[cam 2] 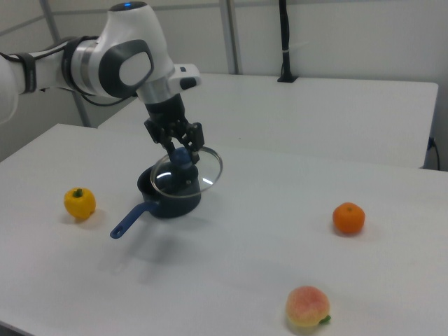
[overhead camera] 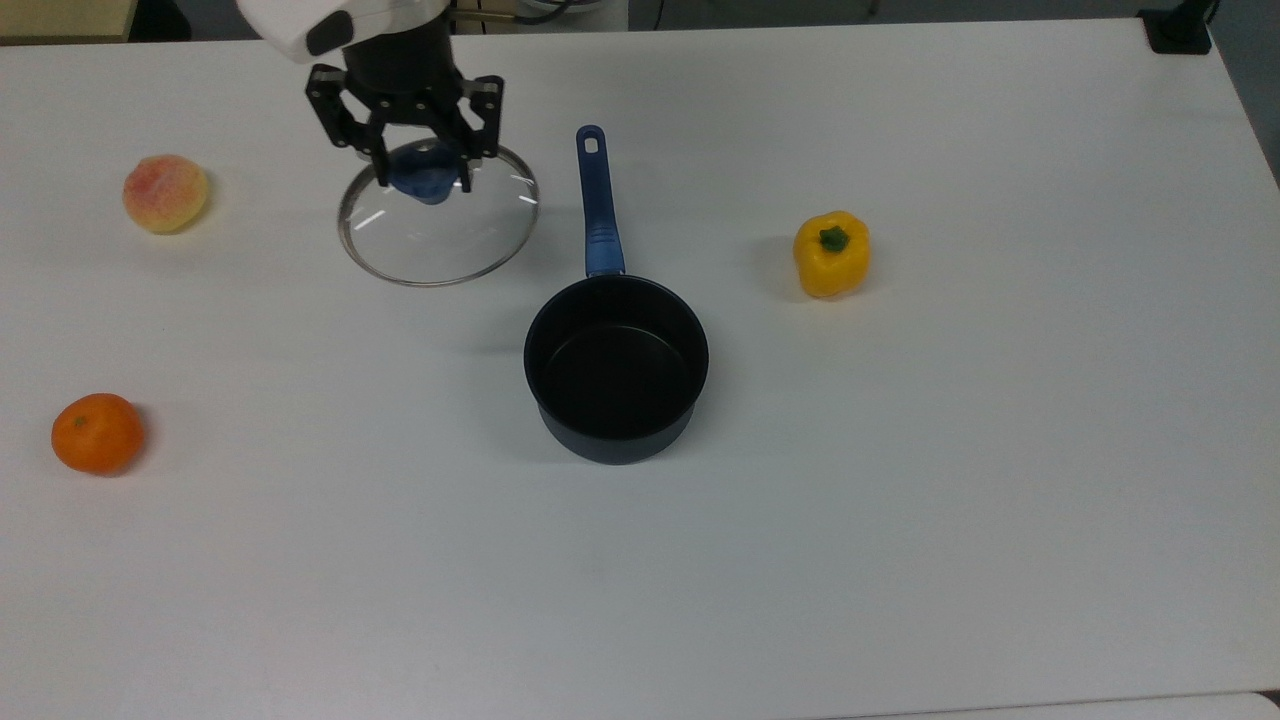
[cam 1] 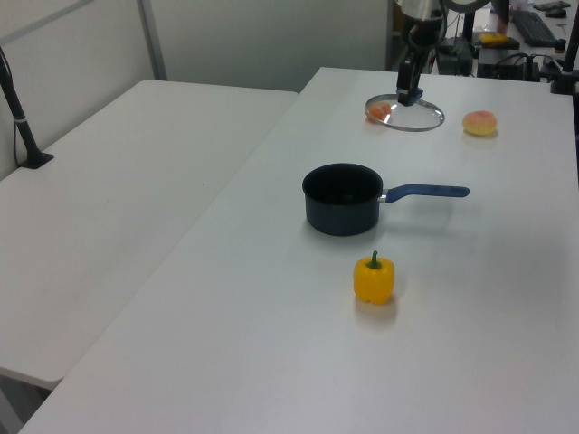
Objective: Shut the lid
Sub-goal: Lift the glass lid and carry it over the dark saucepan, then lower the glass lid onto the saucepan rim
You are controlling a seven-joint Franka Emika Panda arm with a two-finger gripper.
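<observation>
Gripped the lid (overhead camera: 438, 228) by its blue knob (overhead camera: 424, 182), gripper (overhead camera: 421, 176) clenched on it, glass disc hanging clear of the table (overhead camera: 900, 500) with its shadow cast separately below. Sat well apart from the saucepan (overhead camera: 616, 365) in the top view, up and toward the top view's left of the open pot. Looked tilted rather than level, near edge lower in the right view. Risked, from there, catching the metal rim on the pot's wall if lowered still tilted or off-centre, and nudging the pan by its long handle (overhead camera: 597, 205), which lay just beside the lid's path. Risked also a swing or slip on the small rounded knob, dropping glass onto the tabletop.
</observation>
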